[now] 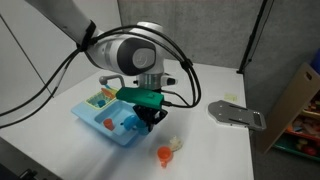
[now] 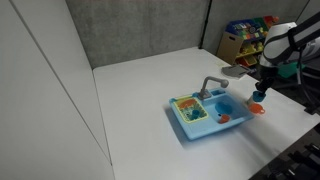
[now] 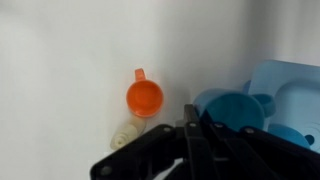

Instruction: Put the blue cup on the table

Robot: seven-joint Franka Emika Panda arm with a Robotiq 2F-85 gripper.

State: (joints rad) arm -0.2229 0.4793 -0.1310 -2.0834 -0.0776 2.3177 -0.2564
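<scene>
The black Robotiq gripper (image 3: 190,110) had its jaws drawn almost together, pinching the near rim of the small mid-blue plastic toy cup (image 3: 228,110), as far as the wrist view showed. In an exterior view the blue cup (image 2: 258,94) hung under the gripper (image 2: 261,88), clear of the large plain white tabletop (image 2: 140,100), just beyond the edge of the light-blue toy sink with a grey tap (image 2: 200,126). A small orange plastic cup (image 3: 144,98) stood upright on the table near it, a pale little object (image 3: 125,138) beside it. A grey flat device with a handle (image 1: 236,114) lay well apart.
</scene>
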